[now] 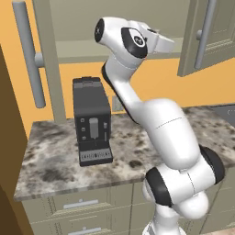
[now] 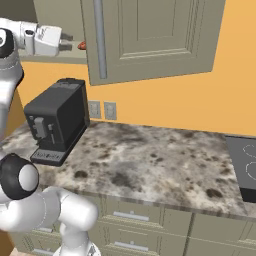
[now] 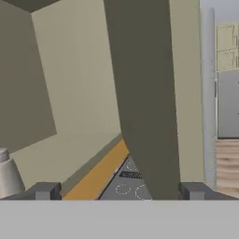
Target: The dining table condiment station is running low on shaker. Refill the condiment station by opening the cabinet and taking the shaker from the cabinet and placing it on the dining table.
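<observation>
Where the claw gapes, shaker beside, cabinet open

1. A black coffee machine stands on the marbled table against the orange wall.
2. Wall sockets sit just beside the coffee machine.
3. A dark hob lies well apart from it.

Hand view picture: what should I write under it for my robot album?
Open gripper looking into the open cabinet, with the grey shaker standing on the shelf off to one side.
</observation>
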You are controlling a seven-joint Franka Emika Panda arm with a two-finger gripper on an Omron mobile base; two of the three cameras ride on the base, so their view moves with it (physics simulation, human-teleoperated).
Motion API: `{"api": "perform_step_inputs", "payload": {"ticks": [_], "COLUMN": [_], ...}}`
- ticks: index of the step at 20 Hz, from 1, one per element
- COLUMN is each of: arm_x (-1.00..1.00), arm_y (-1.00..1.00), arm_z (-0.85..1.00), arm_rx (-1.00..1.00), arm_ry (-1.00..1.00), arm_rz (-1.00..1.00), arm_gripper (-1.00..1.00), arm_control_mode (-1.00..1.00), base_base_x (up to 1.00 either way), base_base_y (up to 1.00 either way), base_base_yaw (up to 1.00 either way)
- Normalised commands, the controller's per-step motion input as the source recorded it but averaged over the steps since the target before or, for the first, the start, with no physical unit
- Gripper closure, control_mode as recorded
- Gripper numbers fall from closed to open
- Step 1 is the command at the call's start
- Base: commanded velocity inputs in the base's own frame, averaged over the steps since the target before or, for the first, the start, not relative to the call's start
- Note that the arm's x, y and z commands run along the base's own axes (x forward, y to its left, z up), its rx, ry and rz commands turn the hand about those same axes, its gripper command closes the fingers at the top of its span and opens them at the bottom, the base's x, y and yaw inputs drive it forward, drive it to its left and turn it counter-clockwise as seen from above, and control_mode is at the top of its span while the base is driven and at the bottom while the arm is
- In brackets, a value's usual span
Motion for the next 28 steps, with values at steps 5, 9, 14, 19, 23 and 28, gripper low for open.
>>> {"api": "perform_step_inputs", "payload": {"ticks": [5,9,14,19,23,28], "arm_x": [0.49,0.44,0.06,0.00,-0.06,-0.83], "arm_y": [-0.26,-0.26,-0.46,-0.55,-0.60,-0.95], "arm_z": [0.00,0.00,0.01,0.00,0.00,0.10], "arm_rx": [0.00,0.00,0.04,0.04,0.03,0.12], "arm_ry": [0.00,0.00,0.00,0.00,0.00,0.00], "arm_rz": [-0.09,-0.08,-0.08,-0.12,-0.15,-0.30], "arm_gripper": [-1.00,-1.00,-1.00,-1.00,-1.00,-1.00], "arm_control_mode": [-1.00,-1.00,-1.00,-1.00,-1.00,-1.00], "base_base_x": [0.00,0.00,0.00,0.00,0.00,0.00], "base_base_y": [0.00,0.00,0.00,0.00,0.00,0.00], "base_base_yaw": [0.00,0.00,0.00,0.00,0.00,0.00]}}
